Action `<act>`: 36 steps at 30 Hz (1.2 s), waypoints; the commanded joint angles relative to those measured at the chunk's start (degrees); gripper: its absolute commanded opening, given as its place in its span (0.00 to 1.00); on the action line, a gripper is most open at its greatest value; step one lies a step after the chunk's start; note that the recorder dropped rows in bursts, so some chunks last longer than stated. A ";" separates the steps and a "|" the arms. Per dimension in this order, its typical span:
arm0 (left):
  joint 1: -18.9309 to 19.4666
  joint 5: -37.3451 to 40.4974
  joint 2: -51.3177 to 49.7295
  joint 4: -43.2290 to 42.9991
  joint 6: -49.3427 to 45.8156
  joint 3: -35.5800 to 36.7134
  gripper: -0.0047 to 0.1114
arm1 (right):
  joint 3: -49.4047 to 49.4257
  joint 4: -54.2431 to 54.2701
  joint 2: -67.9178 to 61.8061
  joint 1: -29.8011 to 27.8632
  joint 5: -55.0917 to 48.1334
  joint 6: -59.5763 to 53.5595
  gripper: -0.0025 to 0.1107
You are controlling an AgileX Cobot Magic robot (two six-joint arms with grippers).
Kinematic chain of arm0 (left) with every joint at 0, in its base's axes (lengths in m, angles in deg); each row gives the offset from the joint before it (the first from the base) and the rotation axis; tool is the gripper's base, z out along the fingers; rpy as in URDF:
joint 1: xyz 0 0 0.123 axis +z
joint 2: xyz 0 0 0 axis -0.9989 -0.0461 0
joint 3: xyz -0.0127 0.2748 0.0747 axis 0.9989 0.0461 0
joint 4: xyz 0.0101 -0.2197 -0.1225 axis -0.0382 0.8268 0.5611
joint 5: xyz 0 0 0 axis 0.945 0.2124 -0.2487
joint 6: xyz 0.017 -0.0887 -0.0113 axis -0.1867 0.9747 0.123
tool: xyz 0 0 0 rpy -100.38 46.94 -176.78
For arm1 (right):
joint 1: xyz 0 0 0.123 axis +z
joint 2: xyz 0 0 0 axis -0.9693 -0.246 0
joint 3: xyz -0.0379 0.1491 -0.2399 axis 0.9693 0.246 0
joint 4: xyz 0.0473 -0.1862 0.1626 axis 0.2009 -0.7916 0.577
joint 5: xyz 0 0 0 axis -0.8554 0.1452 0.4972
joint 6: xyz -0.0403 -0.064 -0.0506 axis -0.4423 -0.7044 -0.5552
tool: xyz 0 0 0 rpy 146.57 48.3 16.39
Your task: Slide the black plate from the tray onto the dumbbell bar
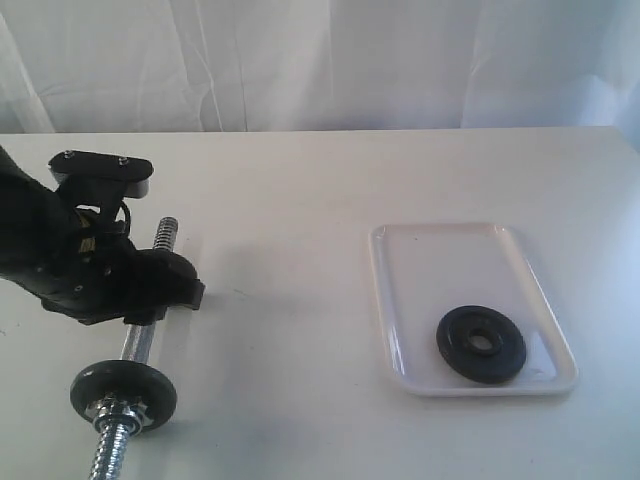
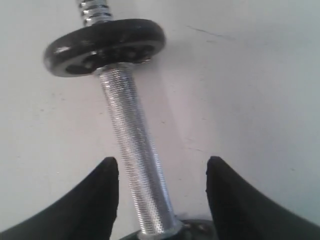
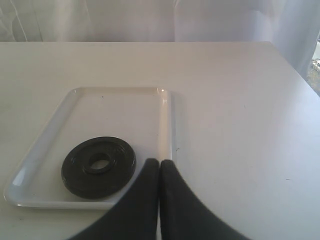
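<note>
The black plate (image 1: 481,343) lies flat in the near right part of the white tray (image 1: 452,238). At the table's left lies the dumbbell bar (image 1: 137,345), carrying a black disc (image 1: 123,393) near its close threaded end. My left gripper (image 1: 150,290) hovers over the bar's middle. In the left wrist view it (image 2: 162,162) is open, its fingers either side of the knurled bar (image 2: 131,150) without touching it, and the disc (image 2: 105,44) sits further along. My right gripper (image 3: 160,162) is shut and empty, raised above the table and well back from the tray.
A white curtain hangs behind the white table (image 1: 300,200). The bar's far threaded end (image 1: 165,233) sticks out beyond my left gripper. A second dark part (image 2: 200,231) sits on the bar right under the left gripper. The right arm is outside the exterior view.
</note>
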State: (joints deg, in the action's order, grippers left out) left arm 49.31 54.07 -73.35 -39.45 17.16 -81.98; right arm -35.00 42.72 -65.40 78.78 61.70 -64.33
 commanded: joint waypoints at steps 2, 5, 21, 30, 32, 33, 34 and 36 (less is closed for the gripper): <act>0.23 3.31 -3.39 -14.92 20.04 -0.34 0.54 | 0.12 -0.31 0.27 -0.14 0.19 0.17 0.02; 0.23 0.73 -4.74 -16.27 22.29 -0.34 0.54 | 0.12 -0.31 0.27 -0.14 0.19 0.17 0.02; 1.42 -4.01 -13.14 -19.26 22.28 -0.47 0.54 | 0.12 -0.31 0.27 -0.14 0.19 0.17 0.02; 3.39 -10.47 -14.90 -19.16 22.44 -0.47 0.54 | 0.12 -0.31 0.27 -0.14 0.19 0.17 0.02; 3.39 -12.58 -14.86 -19.16 22.26 -0.47 0.54 | 0.12 -0.31 0.27 -0.14 0.19 0.17 0.02; 3.39 -12.82 -14.86 -19.16 22.26 -0.47 0.54 | 0.12 -0.31 0.27 -0.14 0.19 0.17 0.02; 3.39 -12.82 -14.86 -19.16 22.26 -0.47 0.54 | 0.12 -0.31 0.27 -0.14 0.19 0.17 0.02; 3.39 -12.34 -15.18 -19.16 22.26 -0.47 0.54 | 0.12 -0.31 0.27 -0.14 0.19 0.17 0.02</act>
State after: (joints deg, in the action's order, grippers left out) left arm 52.63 41.25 -88.34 -57.96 39.12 -82.20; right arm -35.00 42.72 -65.40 78.78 61.70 -64.33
